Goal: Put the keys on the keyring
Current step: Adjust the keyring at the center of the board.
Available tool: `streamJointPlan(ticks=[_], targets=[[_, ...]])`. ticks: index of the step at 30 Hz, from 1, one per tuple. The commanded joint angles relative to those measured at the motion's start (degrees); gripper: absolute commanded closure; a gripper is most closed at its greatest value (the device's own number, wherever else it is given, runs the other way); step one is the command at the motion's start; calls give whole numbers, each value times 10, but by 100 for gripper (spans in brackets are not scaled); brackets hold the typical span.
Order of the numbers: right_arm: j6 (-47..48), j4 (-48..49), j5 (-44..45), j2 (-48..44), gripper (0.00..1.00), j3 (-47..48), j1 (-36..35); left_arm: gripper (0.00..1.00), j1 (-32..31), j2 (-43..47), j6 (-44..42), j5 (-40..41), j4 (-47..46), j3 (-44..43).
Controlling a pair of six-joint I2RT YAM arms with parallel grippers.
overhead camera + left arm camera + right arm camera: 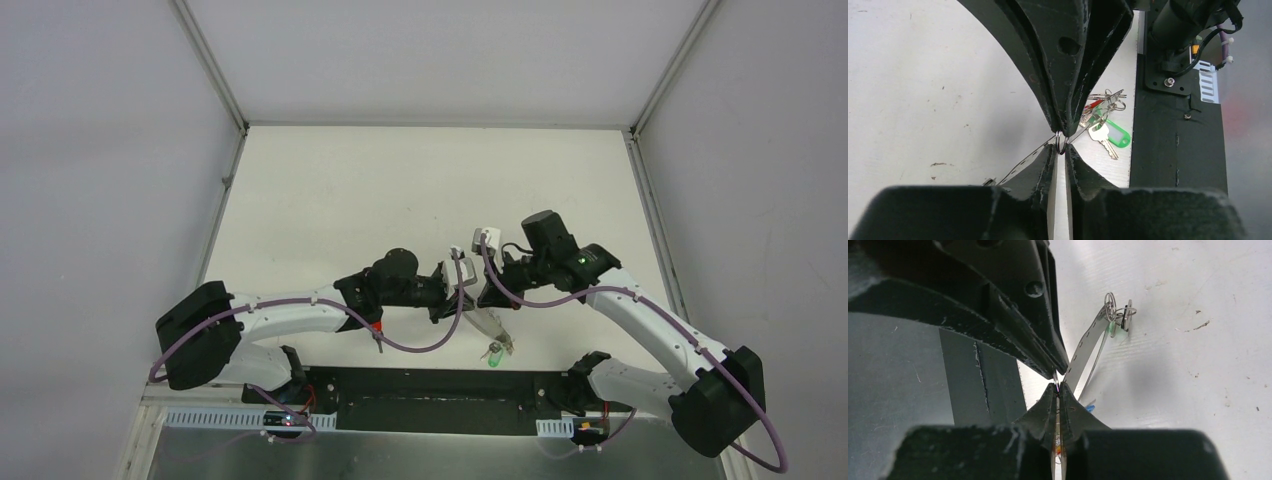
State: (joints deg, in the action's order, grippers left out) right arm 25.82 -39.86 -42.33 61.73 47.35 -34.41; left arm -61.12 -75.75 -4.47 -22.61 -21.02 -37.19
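**Both grippers meet on the keyring**

Over the near middle of the table (400, 190), the left gripper (1061, 150) and the right gripper (1058, 392) meet tip to tip. The right jaws are pressed together on the thin metal of the keyring (1087, 340). The left jaws, a sliver apart, seem to pinch it too. The keys (1103, 134), one green-headed, bunch at the loop's near end, slightly right.

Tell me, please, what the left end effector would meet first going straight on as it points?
The left end effector would likely first meet the small ring at its tips, then the right end effector facing it.
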Motion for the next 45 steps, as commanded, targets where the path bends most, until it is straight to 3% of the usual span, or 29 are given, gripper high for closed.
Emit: streamJointPlan(ticks=[1, 4, 13, 18, 26, 31, 35, 37, 45], targets=[[5, 19, -26, -6, 100, 6, -4, 95, -3, 10, -2, -23, -78, -4], [1, 24, -24, -8, 100, 6, -4, 100, -3, 13, -4, -20, -62, -5], [-50, 95, 22, -82, 57, -50, -3, 100, -3, 38, 26, 31, -62, 12], [-80, 106, 53, -118, 48, -78, 2, 100, -3, 52, 42, 65, -47, 15], [-103, 138, 26, -116, 50, -104, 3, 100, -3, 75, 87, 124, -49, 27], [-124, 176, -12, -86, 69, -112, 3, 100, -4, 71, 102, 146, -61, 28], [-124, 197, -12, -71, 70, -113, 3, 100, -6, 60, 114, 158, -66, 22], [-136, 201, -39, -69, 79, -112, 3, 100, -8, 54, 121, 167, -74, 21], [-152, 223, -62, -65, 80, -117, 3, 100, -12, 25, 143, 173, -133, 33]])
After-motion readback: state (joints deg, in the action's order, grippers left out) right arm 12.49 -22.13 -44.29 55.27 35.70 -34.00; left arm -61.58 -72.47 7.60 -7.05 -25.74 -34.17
